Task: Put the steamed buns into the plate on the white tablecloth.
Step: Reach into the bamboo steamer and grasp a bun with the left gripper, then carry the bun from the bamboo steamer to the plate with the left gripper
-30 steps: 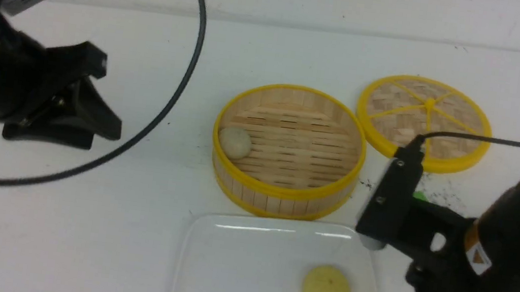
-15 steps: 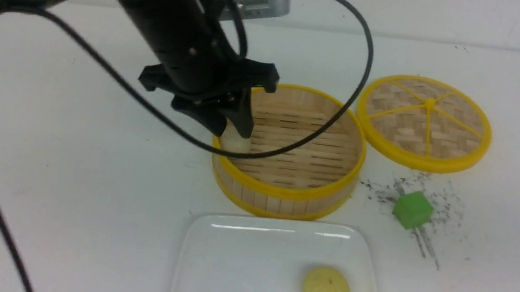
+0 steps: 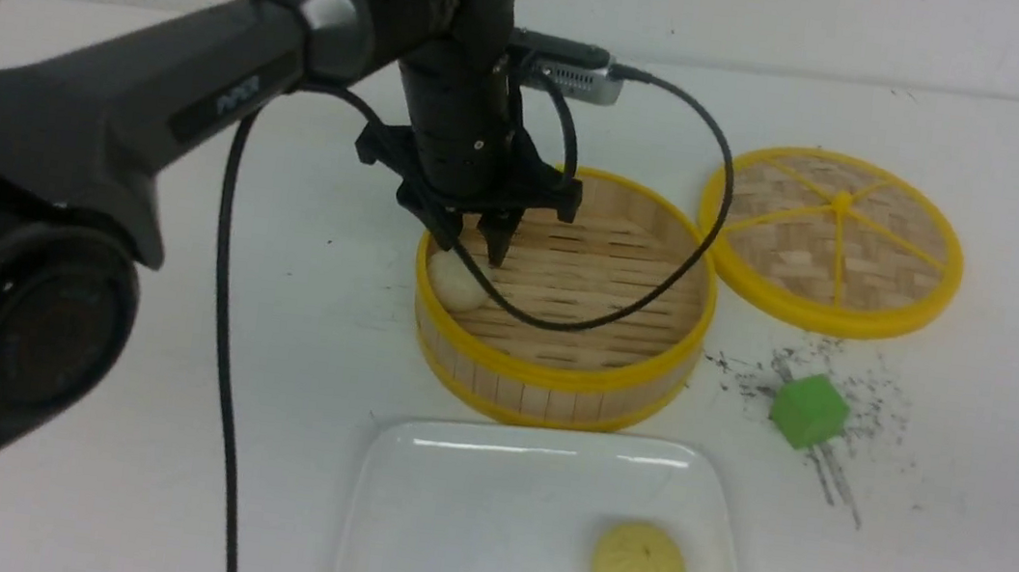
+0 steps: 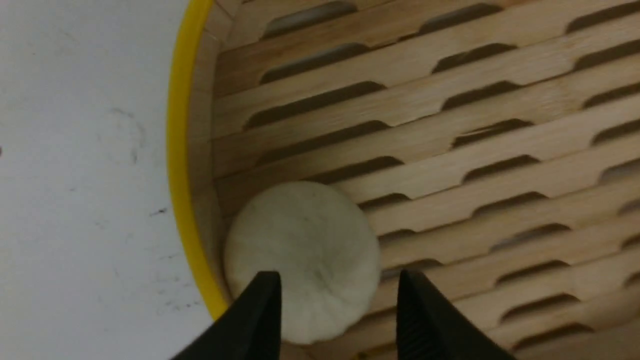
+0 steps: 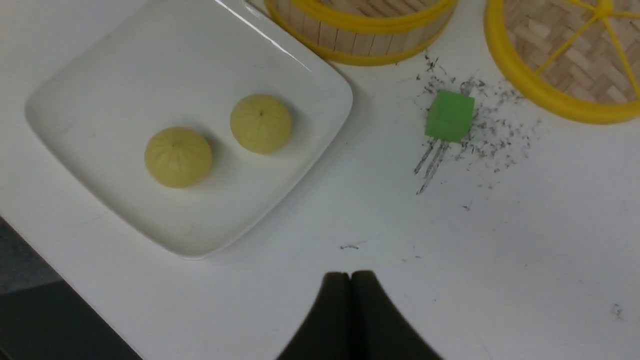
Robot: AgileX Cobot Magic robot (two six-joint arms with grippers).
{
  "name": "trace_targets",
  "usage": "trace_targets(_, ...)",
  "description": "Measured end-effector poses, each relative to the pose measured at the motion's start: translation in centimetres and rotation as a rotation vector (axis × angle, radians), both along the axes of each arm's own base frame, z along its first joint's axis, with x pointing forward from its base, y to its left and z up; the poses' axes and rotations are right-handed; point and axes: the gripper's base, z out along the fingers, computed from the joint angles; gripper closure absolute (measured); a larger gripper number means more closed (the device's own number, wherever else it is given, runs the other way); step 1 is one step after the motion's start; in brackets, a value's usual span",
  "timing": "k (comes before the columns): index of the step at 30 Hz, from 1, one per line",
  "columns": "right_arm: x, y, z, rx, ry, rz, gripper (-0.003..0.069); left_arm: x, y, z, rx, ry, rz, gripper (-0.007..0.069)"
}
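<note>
An off-white steamed bun (image 3: pixel 455 281) lies inside the bamboo steamer (image 3: pixel 557 376), against its left wall. My left gripper (image 3: pixel 474 245) hangs open just above it, touching nothing. In the left wrist view the bun (image 4: pixel 300 255) sits partly between the black fingertips (image 4: pixel 262 310), off to one side of the gripper (image 4: pixel 339 285). Two pale yellow buns (image 5: pixel 177 156) (image 5: pixel 260 123) lie in the white plate (image 5: pixel 100 75), also seen in the front view (image 3: pixel 462 513). My right gripper (image 5: pixel 350 280) is shut and empty above the white tablecloth (image 3: pixel 313 379).
The woven steamer lid (image 3: pixel 831 240) lies to the right of the steamer. A green cube (image 3: pixel 808 411) sits among dark specks between the lid and the plate. The left arm's cable (image 3: pixel 221 338) hangs over the cloth to the left of the steamer.
My left arm swung from the far left to the steamer, came down around the off-white bun, and now stands just above it. The right arm drew back out of the front view.
</note>
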Motion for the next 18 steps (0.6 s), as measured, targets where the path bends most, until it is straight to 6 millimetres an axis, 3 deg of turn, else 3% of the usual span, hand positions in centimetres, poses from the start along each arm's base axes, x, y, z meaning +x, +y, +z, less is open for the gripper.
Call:
trace_targets(4, 0.1, 0.1, -0.9, -0.022, 0.021, 0.000, 0.0669, 0.6, 0.0, -1.5, 0.036, -0.003, -0.005, 0.0286)
trace_targets(10, 0.4, 0.4, -3.0, -0.077, 0.074, 0.000, 0.0667, 0.9, -0.2, -2.0, 0.031, -0.017, -0.007, 0.0310)
trace_targets(14, 0.5, 0.6, -4.3, -0.108, 0.104, 0.001, 0.0665, 1.0, -0.2, -2.3, 0.029, -0.011, 0.006, 0.0450)
trace_targets(16, 0.6, 0.6, -4.6, -0.111, 0.107, 0.002, 0.0664, 1.0, -0.4, -1.7, 0.004, -0.003, 0.025, 0.0572)
trace_targets(18, 0.6, 0.7, -4.6, -0.105, 0.102, 0.002, 0.0664, 0.8, -0.6, -1.0, -0.026, 0.013, 0.032, 0.0595)
